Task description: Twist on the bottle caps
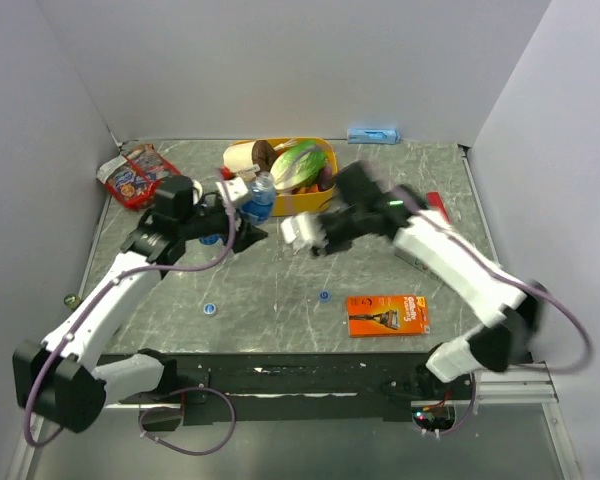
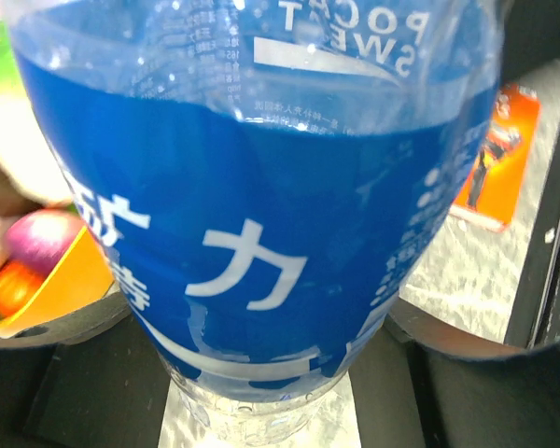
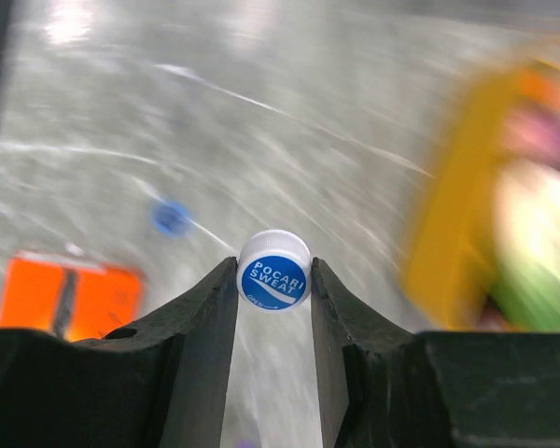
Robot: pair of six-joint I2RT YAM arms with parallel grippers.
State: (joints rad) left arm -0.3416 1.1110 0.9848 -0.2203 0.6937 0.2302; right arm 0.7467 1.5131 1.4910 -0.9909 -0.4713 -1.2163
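Just before the yellow tray [image 1: 329,158], the left gripper [image 1: 246,206] is closed around a bottle [image 2: 261,233] standing upright, its blue label reading POCARI SWEAT. Right of it, apart and also before the tray, the right gripper [image 3: 273,285] pinches a bottle cap [image 3: 273,271] printed POCARI SWEAT. I judge it must come over the bottle's neck. Two loose caps [image 1: 324,296] lie farther from the tray, only one of them near an orange razor pack [image 1: 386,314].
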